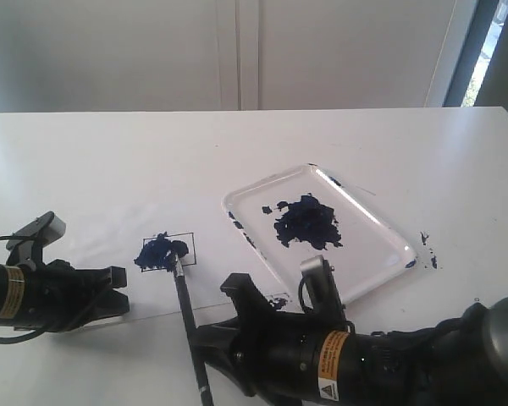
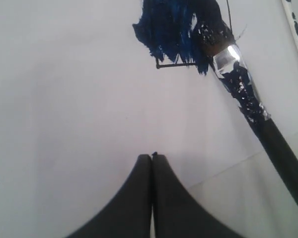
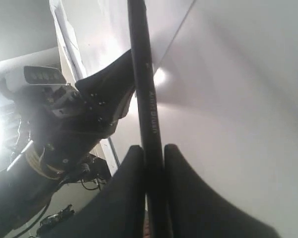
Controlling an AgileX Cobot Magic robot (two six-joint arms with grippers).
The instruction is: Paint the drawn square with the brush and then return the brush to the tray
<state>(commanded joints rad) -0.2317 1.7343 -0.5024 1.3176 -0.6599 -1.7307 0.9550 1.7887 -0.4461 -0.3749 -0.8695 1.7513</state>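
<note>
The drawn square (image 1: 168,251) on the white sheet is smeared dark blue over its left half. The brush (image 1: 187,317) lies slanted with its tip at the square's lower right; its silver ferrule (image 2: 232,59) and blue-stained bristles touch the smear (image 2: 174,25). My right gripper (image 1: 205,340) is shut on the brush's black handle (image 3: 145,94) at the near edge of the table. Left of the square, my left gripper (image 1: 118,292) rests over the sheet, its fingers (image 2: 139,198) pressed together with nothing between them. The white tray (image 1: 389,254) with its blue blotch (image 1: 306,222) stands to the right.
Blue paint specks (image 1: 427,252) mark the table right of the tray. The sheet's near edge (image 1: 152,315) runs between the two arms. A white wall and door (image 1: 237,51) stand behind the table.
</note>
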